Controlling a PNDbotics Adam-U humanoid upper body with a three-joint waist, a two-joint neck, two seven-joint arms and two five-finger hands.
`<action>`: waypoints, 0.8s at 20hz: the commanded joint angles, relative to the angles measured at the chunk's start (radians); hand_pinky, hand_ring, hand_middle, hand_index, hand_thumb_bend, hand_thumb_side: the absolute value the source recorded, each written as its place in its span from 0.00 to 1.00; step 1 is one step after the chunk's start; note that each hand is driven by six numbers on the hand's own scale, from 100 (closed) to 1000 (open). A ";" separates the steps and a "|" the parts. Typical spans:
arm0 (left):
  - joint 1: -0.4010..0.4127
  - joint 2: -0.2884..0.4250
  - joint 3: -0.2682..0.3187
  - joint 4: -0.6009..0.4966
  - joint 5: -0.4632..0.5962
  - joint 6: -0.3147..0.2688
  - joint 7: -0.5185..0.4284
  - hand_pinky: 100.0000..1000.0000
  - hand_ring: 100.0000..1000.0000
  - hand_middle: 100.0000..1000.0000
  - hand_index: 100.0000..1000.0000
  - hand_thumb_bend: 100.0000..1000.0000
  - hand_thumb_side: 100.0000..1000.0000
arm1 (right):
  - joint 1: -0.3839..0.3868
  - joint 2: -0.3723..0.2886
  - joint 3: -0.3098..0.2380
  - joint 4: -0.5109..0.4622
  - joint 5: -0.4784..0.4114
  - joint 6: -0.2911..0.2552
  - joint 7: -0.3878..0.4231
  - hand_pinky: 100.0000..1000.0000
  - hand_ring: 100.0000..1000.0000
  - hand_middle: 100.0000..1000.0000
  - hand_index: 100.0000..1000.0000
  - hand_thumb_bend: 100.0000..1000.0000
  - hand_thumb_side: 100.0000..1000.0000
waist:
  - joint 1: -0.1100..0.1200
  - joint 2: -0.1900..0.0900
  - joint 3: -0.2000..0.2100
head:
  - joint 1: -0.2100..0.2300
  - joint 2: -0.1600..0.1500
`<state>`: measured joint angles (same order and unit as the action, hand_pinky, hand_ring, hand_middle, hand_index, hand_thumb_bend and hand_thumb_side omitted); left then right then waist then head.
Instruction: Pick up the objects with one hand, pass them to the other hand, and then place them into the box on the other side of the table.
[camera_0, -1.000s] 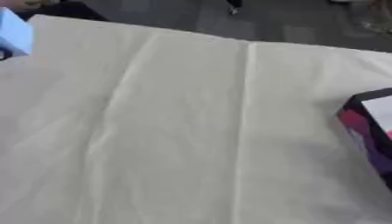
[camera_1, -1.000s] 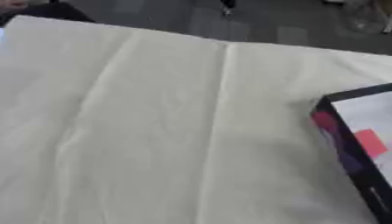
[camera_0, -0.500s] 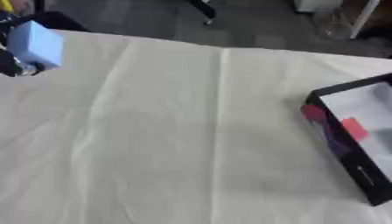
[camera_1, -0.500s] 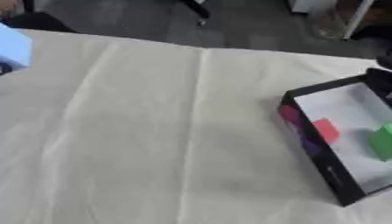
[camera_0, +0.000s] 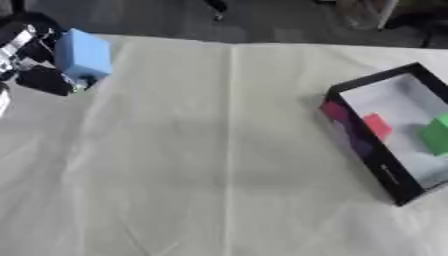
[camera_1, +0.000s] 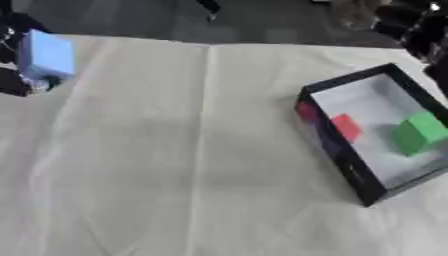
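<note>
- Far over on the left side, the left hand (camera_0: 31, 60) holds a light blue block (camera_0: 84, 54). Its dark fingers curl around the block from the left, and the block sits up off the cloth.
- Next to that hand, toward the right, comes the pale tablecloth (camera_0: 219, 160). It has nothing on it in the middle.
- Well apart from the left hand, on the right side, lies the black box (camera_1: 367, 135). It is turned a bit askew, with its long side running from near to far. A red block (camera_1: 345, 127) and a green block (camera_1: 415, 132) lie inside it.
- Up past the box, in the top right corner, something dark (camera_1: 418, 30) shows. I think it is the right arm, but I cannot tell how its hand is.
- So the box is nearer the right hand. The blue block must go right, across the cloth, to meet it.
</note>
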<state>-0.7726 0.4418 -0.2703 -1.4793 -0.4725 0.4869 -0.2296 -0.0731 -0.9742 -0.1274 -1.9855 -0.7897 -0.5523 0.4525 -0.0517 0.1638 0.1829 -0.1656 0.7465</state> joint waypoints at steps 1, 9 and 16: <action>-0.001 -0.053 -0.009 -0.054 -0.004 -0.015 0.070 0.75 0.54 0.44 0.54 0.00 0.00 | -0.051 -0.055 0.016 -0.014 -0.022 -0.001 0.055 1.00 1.00 1.00 1.00 0.00 0.38 | 0.009 -0.034 0.002 | -0.013 0.007; 0.046 -0.195 -0.059 -0.086 -0.091 -0.070 0.205 0.75 0.54 0.45 0.54 0.00 0.00 | -0.196 -0.054 0.130 -0.014 0.044 -0.021 0.193 1.00 1.00 1.00 1.00 0.00 0.25 | 0.003 -0.039 0.002 | -0.022 0.016; 0.074 -0.286 -0.085 -0.063 -0.133 -0.145 0.289 0.75 0.54 0.44 0.54 0.00 0.04 | -0.322 -0.003 0.239 -0.014 0.157 -0.021 0.277 1.00 1.00 1.00 1.00 0.00 0.14 | -0.003 -0.040 -0.001 | -0.038 0.023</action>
<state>-0.6855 0.1683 -0.3530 -1.5335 -0.5957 0.3552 0.0410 -0.3797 -0.9661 0.1018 -1.9877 -0.6544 -0.5213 0.6596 -0.0520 0.1562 0.1837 -0.1978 0.7638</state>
